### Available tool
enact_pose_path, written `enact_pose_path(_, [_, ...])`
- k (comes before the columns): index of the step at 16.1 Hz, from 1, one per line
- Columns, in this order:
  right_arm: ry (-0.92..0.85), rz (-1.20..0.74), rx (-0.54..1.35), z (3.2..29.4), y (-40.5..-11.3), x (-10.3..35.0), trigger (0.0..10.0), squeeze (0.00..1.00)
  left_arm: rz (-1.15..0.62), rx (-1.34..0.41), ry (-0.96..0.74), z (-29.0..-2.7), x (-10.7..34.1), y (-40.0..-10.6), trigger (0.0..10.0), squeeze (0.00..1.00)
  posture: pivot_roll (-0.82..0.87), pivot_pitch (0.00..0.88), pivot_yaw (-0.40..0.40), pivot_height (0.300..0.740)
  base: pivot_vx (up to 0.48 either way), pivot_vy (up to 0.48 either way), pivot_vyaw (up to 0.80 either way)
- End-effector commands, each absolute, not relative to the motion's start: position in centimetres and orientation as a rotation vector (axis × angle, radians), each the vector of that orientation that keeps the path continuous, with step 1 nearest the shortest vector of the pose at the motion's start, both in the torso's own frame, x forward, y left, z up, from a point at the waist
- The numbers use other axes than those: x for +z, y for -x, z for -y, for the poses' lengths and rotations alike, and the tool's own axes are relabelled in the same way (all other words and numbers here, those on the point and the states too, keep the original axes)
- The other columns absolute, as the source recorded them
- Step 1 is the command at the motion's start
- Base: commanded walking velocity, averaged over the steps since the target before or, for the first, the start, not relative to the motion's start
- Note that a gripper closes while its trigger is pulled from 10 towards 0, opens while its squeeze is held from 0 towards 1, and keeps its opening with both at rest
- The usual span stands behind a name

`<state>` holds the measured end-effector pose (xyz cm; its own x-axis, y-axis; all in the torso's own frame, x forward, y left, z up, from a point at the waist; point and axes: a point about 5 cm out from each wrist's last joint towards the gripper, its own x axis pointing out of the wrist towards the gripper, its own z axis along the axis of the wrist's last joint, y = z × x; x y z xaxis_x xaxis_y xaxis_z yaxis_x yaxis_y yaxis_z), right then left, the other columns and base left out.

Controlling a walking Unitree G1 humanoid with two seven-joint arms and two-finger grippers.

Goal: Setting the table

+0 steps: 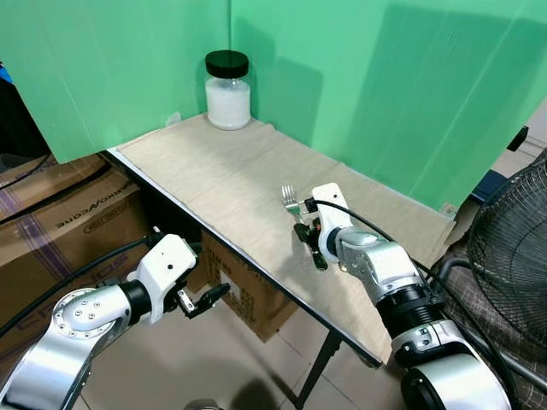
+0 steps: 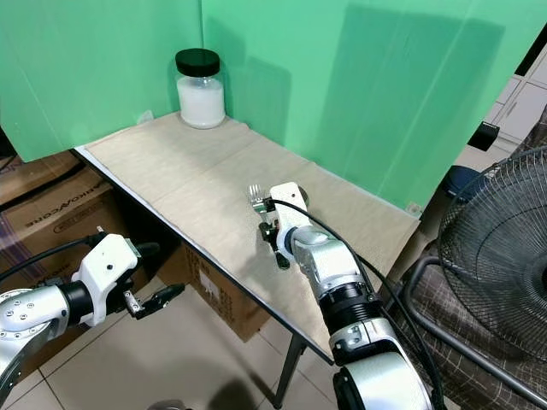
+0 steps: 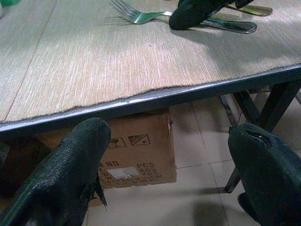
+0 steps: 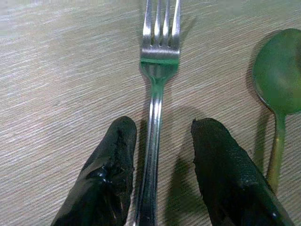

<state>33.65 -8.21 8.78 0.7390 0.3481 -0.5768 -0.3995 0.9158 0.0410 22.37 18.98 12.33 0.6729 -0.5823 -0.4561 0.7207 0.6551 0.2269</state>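
— Two black fingers of the right gripper (image 4: 160,174): how did they stand?
— Spread apart, flanking the fork (image 4: 157,89) handle on the beige table mat (image 1: 214,171).
— Anything beside it?
— One spoon (image 4: 277,84), just beside. The left gripper (image 1: 205,301) hung open beyond the table edge.

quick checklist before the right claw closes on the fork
1. Right claw open, one finger on each side of the fork handle: ok.
2. Fork lying flat on the table mat, tines pointing away from the claw: ok.
3. Spoon lies beside the fork, outside the fingers: ok.
4. Fingertips low enough to pinch the handle: cannot tell.
5. Left claw open, beyond the table edge, away from the fork: ok.
6. Jar at the far corner, out of the way: ok.
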Motion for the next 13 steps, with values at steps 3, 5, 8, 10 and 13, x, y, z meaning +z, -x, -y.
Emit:
enact_pose_path(3, [0.089, -0.618, 0.409, 8.34, -33.86, 8.98, 8.2, 0.00, -0.361, -0.760, -0.425, -18.88, 12.46, -22.59, 10.0, 0.00, 0.21, 0.000, -0.071, 0.740, 0.000, 0.000, 0.00])
enact_pose_path(5, [0.088, -0.629, 0.406, 8.32, -33.81, 8.69, 2.0, 0.00, -0.361, -0.759, -0.425, -18.89, 12.46, -22.60, 10.0, 0.00, 0.21, 0.000, -0.071, 0.740, 0.000, 0.000, 0.00])
enact_pose_path(8, [0.081, -0.632, 0.404, 8.24, -33.85, 8.50, 0.0, 0.00, -0.361, -0.759, -0.424, -18.90, 12.47, -22.60, 10.0, 0.00, 0.21, 0.000, -0.072, 0.740, 0.000, 0.000, 0.00])
enact_pose_path(10, [0.078, -0.626, 0.402, 8.27, -33.97, 8.63, 0.0, 0.00, -0.358, -0.760, -0.425, -18.85, 12.51, -22.62, 10.0, 0.00, 0.21, 0.000, -0.072, 0.740, 0.000, 0.000, 0.00])
enact_pose_path(13, [0.077, -0.626, 0.402, 8.23, -34.00, 8.58, 0.0, 0.00, -0.357, -0.759, -0.426, -18.92, 12.56, -22.62, 10.0, 0.00, 0.21, 0.000, -0.070, 0.740, 0.000, 0.000, 0.00])
